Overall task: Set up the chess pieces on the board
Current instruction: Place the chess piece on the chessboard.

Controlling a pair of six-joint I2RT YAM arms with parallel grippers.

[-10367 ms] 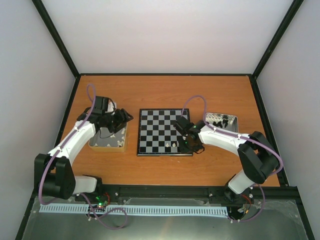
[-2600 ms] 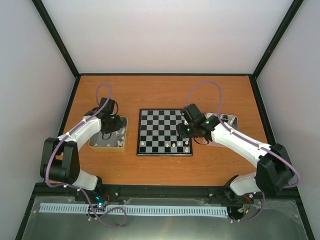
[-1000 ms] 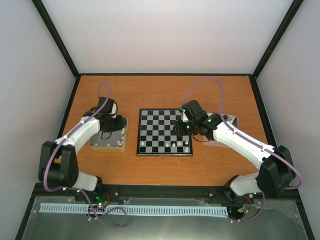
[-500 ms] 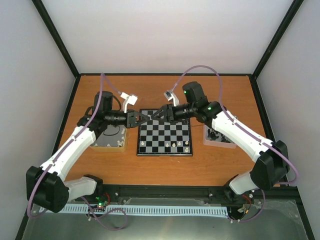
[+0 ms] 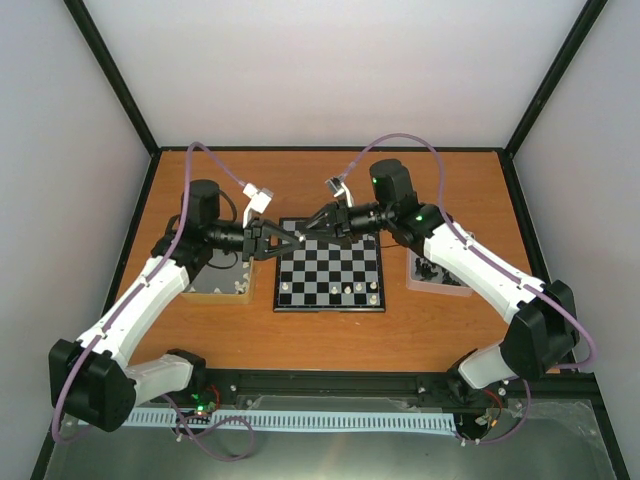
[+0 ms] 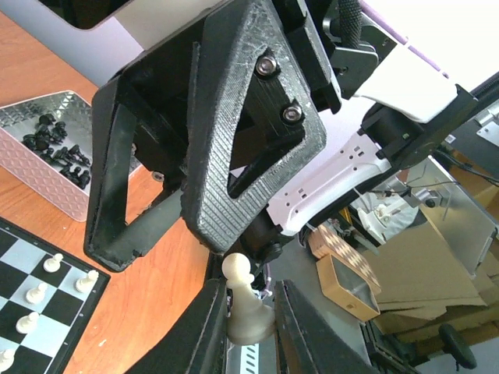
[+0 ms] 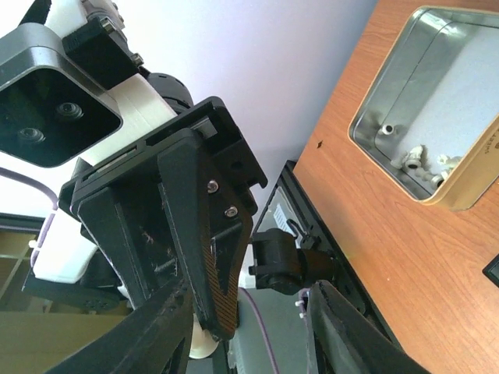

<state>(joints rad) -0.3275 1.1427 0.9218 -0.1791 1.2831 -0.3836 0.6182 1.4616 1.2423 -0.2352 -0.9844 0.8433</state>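
Observation:
The board (image 5: 328, 250) lies mid-table with a few cream chess pieces (image 5: 347, 290) on its near row. My left gripper (image 5: 288, 241) hangs above the board's far-left corner, shut on a cream pawn (image 6: 246, 305) that points head-outward from between its fingers (image 6: 204, 327). My right gripper (image 5: 310, 228) points at it tip to tip, open. In the right wrist view its jaws stand wide apart around one left finger (image 7: 210, 257), with the pawn (image 7: 198, 345) showing just beneath.
A tin (image 5: 215, 283) holding cream pieces sits left of the board, also in the right wrist view (image 7: 437, 93). A tin (image 5: 440, 272) of black pieces sits to the right, also in the left wrist view (image 6: 47, 152). Black frame rails edge the table.
A second ago the left gripper was down at the left tin and the right was over the board's right side. Both have risen and swung inward until their tips meet.

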